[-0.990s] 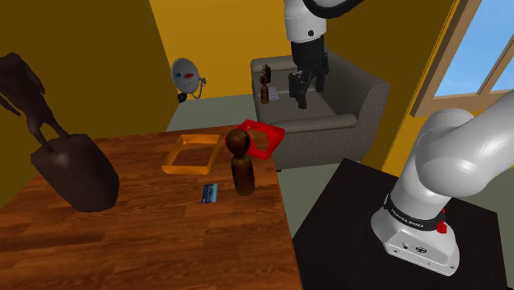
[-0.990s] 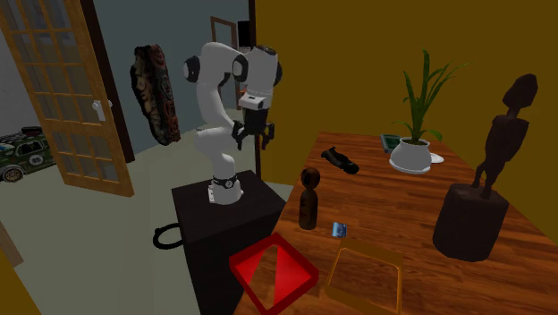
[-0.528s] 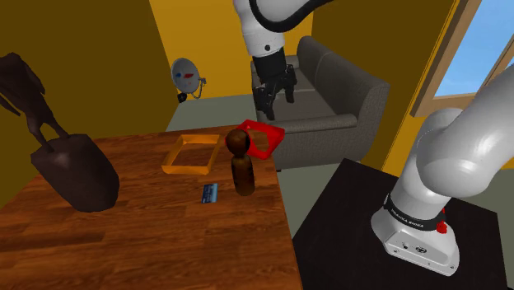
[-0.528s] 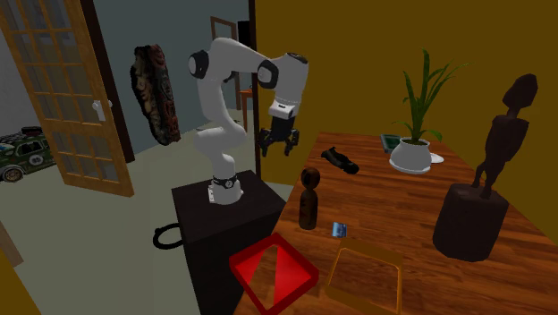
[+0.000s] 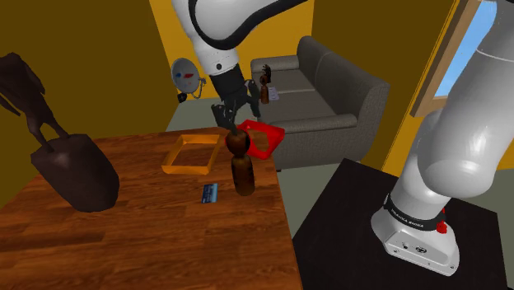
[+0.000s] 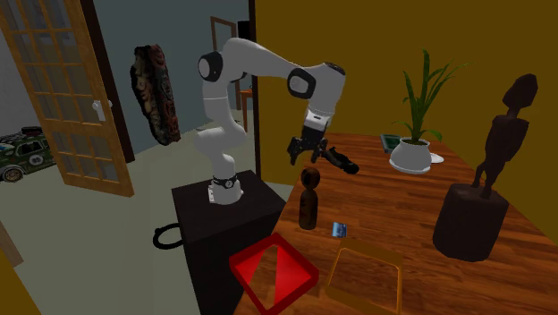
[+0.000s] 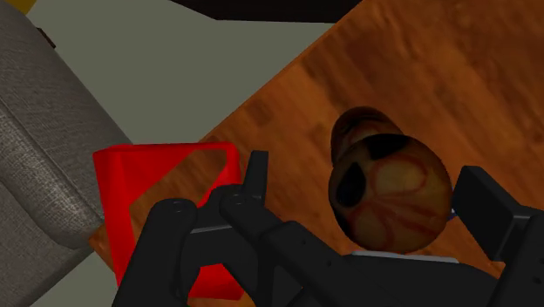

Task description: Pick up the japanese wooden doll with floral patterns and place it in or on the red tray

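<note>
1 doll, 2 trays, 1 statue

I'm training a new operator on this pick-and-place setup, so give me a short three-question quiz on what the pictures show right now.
1. True or false: the gripper is shut on the wooden doll.
2. Where does the red tray lie? A) at the edge of the table, apart from the doll B) under the doll C) held in the gripper
3. Fill in: the doll stands ____ on the table, with a small blue card lying beside it.

Key: 1 false, the fingers stand open on either side of the doll's head. 2 A. 3 upright.
</note>
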Controlling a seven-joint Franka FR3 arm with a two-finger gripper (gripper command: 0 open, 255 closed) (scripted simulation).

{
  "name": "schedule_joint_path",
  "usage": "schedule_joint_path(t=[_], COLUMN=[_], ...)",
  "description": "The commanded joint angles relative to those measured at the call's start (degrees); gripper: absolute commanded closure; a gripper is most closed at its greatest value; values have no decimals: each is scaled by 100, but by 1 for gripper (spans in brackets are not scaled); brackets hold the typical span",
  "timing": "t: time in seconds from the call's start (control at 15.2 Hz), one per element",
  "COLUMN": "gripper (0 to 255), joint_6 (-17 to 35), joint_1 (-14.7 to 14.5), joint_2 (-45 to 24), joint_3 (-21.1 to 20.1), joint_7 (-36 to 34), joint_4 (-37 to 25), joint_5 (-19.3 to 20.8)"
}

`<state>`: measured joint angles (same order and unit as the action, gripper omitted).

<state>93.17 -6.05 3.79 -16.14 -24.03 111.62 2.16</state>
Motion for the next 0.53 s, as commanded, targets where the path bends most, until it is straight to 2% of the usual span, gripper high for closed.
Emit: schedule_joint_path(t=[0.0, 0.46], gripper=[0, 0], joint_6=[-50, 407], joint_1=[-101, -103], joint_2=[-510, -491], joint_3=[-128, -119], joint_7=[-217, -224], joint_4=[-453, 31], joint_5=[50, 45])
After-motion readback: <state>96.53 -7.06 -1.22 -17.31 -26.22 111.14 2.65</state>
